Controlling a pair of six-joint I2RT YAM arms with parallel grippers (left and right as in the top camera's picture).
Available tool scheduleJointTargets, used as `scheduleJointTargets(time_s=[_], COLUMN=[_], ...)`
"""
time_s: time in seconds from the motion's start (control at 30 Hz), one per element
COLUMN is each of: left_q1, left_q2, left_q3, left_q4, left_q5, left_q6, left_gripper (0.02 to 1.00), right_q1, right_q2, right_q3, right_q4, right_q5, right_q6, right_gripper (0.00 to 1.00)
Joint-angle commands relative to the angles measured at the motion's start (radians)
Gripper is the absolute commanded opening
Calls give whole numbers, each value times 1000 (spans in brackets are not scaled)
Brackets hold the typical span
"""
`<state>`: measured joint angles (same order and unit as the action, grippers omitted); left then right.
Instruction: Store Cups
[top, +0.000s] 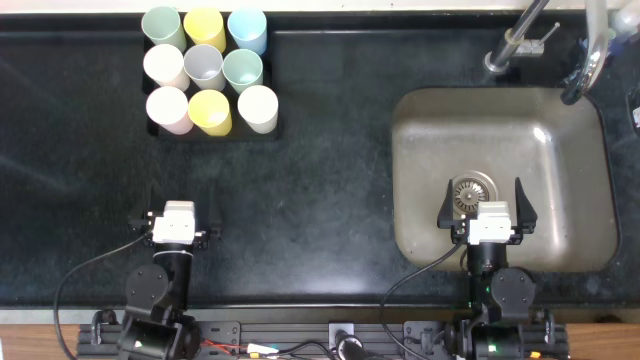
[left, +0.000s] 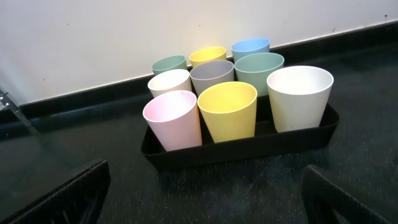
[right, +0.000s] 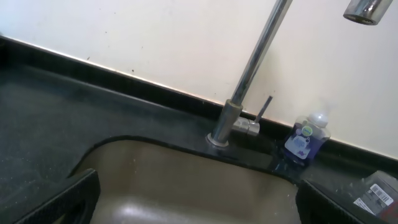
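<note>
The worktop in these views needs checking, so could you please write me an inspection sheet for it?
Surface: dark worktop, no spills seen.
Job's things: nine cups upright in a black tray, three rows of three, near the back wall.
Clutter: soap bottle beside the faucet.
Grippers: left gripper open, facing the tray; right gripper open, over the sink.
Cables: black cables loop from both arm bases.
Surroundings: steel sink, faucet, pale wall.

A steel sink (top: 560, 160) sits in my dark countertop (top: 320, 200); behind it stand a faucet (right: 225, 124) and blue soap bottle (right: 305, 142).
</note>
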<state>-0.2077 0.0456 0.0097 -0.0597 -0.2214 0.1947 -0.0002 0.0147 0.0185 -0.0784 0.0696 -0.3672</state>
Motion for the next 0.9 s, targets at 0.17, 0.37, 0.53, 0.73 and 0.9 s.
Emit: scheduleJointTargets(time_s=[0.17,0.37,0.53,0.73,0.9], left_q1=[5,5,23,109,56], left_q2=[-11,-11,-11,-19,-43], left_q3=[-2,-2,-2,-2,-2], left_q4=[-2,-2,0,-1,2], left_q5=[-8,-8,-8,-5,-8], left_q6=[18,18,18,18,18], left_gripper=[1000,1000,1000,1000,1000], right_q1=[-6,4,37,41,41], right_q2=[-11,-11,-11,-11,-11], right_q3=[-14,-14,-14,-14,-14], right_q4=[6,6,6,6,7], right_q5=[1,1,1,1,1], right_q6=[0,0,0,0,0], right_gripper=[996,998,998,998,998])
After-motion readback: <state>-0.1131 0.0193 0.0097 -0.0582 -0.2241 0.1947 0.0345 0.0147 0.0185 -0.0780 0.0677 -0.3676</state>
